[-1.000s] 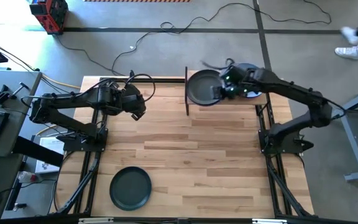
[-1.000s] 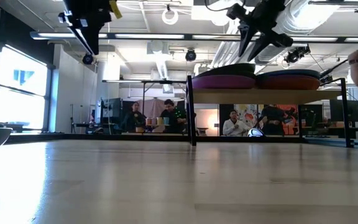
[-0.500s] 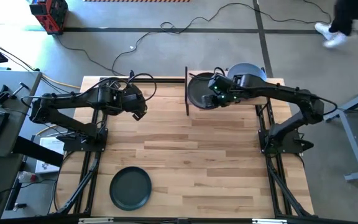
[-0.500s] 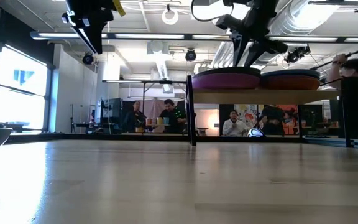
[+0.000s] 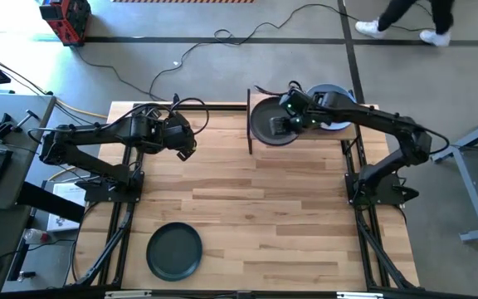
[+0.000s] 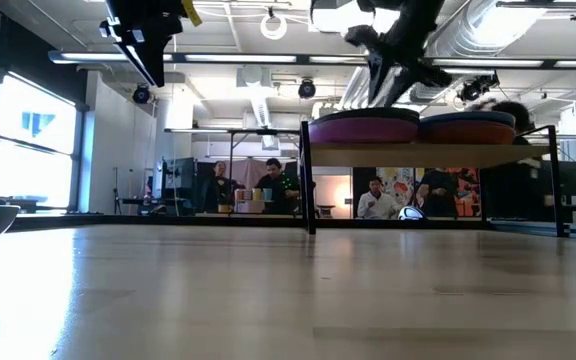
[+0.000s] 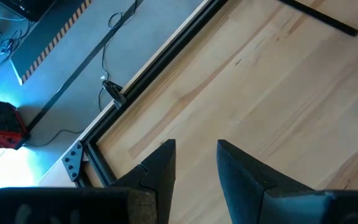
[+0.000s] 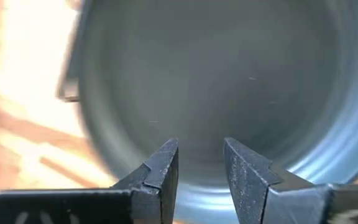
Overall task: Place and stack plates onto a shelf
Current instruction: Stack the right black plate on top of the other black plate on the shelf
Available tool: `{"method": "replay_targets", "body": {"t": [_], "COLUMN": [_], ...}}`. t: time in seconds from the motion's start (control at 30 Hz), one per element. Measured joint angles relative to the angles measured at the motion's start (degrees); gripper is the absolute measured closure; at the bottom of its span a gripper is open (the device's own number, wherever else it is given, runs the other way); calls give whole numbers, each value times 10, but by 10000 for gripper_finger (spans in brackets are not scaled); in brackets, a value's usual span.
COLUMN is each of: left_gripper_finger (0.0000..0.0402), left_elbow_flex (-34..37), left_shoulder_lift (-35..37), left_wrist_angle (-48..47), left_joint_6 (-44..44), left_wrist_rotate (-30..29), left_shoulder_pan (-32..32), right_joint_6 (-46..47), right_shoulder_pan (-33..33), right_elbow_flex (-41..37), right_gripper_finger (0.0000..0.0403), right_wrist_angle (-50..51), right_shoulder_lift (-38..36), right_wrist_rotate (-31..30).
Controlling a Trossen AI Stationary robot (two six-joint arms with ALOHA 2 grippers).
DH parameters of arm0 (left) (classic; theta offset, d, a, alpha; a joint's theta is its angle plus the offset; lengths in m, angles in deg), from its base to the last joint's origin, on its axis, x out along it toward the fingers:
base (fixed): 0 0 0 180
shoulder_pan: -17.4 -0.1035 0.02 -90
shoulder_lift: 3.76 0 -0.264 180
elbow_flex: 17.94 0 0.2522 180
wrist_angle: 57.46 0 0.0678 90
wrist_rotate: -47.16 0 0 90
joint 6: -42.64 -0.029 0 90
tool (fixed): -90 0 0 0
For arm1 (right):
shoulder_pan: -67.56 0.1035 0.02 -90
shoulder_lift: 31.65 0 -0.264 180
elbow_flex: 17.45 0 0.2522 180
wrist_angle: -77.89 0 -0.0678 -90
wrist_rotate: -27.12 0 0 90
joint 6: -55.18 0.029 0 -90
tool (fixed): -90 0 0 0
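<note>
I have the right gripper (image 5: 277, 126) over the shelf (image 6: 428, 148) at the top centre of the high view, above the dark plate (image 5: 270, 119) that tops the left stack. Its wrist view looks down into that plate (image 8: 229, 81), and the two fingers (image 8: 160, 168) stand a little apart with nothing between them. I cannot tell whether they touch the plate.

In the low view the shelf sits right of centre, carrying two stacks side by side: a purple plate (image 6: 364, 129) shows in the left one and an orange-red plate (image 6: 468, 131) in the right one. From above, the right stack is topped by a pale blue-grey plate (image 5: 332, 116), partly covered by the right arm.

My left gripper (image 5: 184, 151) hangs over bare table (image 5: 289, 208) in the upper left of the high view, well apart from the shelf. Its fingers (image 7: 163, 168) are slightly apart and empty.

One more dark plate (image 5: 173, 252) lies alone on the table at the lower left of the high view, far from both grippers. A person's legs (image 5: 405, 18) show on the floor at the top right.
</note>
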Motion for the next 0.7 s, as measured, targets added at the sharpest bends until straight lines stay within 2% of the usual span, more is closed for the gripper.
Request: {"method": "replay_targets", "body": {"t": [0.2,0.4,0.7], "left_gripper_finger": [296,296,296], "left_elbow_flex": [0,0,0], "left_shoulder_lift": [0,0,0], "left_wrist_angle": [0,0,1], "left_joint_6": [0,0,0], "left_wrist_rotate": [0,0,0], "left_shoulder_pan": [0,0,0], "right_joint_6": [23,80,103], "right_shoulder_pan": [60,130,137], "right_elbow_flex": [55,33,1], "right_gripper_finger": [295,295,295], "right_wrist_angle": [-2,3,20], "right_shoulder_lift": [-1,4,48], "right_wrist_rotate": [43,42,12]}}
